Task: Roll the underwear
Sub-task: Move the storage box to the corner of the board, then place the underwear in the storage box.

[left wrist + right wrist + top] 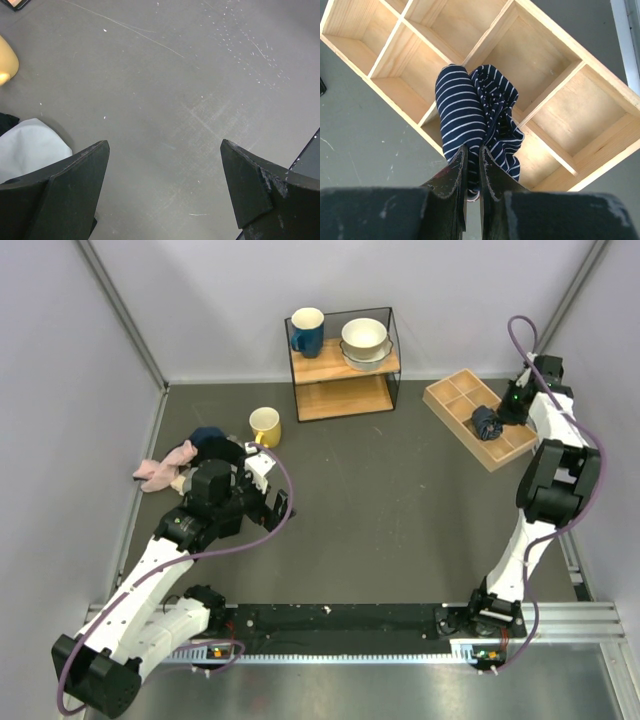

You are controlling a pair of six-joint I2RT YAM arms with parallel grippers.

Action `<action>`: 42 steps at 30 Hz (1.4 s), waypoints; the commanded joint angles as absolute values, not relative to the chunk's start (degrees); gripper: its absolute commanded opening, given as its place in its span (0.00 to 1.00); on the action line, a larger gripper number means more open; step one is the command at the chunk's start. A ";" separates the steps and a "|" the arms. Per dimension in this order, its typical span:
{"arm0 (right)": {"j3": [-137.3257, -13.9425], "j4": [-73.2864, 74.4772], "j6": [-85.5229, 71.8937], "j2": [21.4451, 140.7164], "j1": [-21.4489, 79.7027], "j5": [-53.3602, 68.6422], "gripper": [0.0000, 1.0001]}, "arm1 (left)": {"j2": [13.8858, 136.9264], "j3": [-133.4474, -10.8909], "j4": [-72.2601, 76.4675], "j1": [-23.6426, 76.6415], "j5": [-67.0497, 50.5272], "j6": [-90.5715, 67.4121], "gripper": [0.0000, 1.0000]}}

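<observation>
The underwear (pixel 470 107), navy with thin white stripes, hangs as a rolled bundle over the wooden divided tray (pixel 560 115). My right gripper (pixel 472 155) is shut on its near end, fabric pinched between the fingers. From above the bundle (pixel 487 422) shows dark over a tray compartment (pixel 455 398), with the right gripper (pixel 503 418) beside it. My left gripper (pixel 165 150) is open over bare grey table, nothing between its fingers (pixel 75 185). In the top view the left gripper (pixel 272 502) hovers near the table's left-middle.
A yellow mug (pixel 265 426) stands behind the left arm. Pink cloth (pixel 165 466) and dark clothes (pixel 215 445) lie at the left. A light grey cloth (pixel 27 147) sits by the left fingers. A wire shelf (pixel 343 365) with a blue mug and bowls stands at the back.
</observation>
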State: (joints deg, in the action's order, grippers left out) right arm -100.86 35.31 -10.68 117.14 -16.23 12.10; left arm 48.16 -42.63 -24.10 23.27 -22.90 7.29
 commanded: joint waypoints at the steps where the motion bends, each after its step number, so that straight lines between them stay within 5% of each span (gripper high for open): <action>1: -100.03 30.51 -15.29 116.01 -14.24 9.23 0.00 | 47.28 -42.54 -22.76 22.94 -23.38 7.82 0.99; 23: -92.02 24.34 -19.08 120.67 -6.60 4.75 0.00 | 47.99 -42.54 -22.76 22.94 -23.64 7.73 0.99; 42: -105.28 40.50 -8.00 134.55 3.52 -3.34 0.00 | 48.08 -42.45 -22.76 22.94 -24.35 7.65 0.99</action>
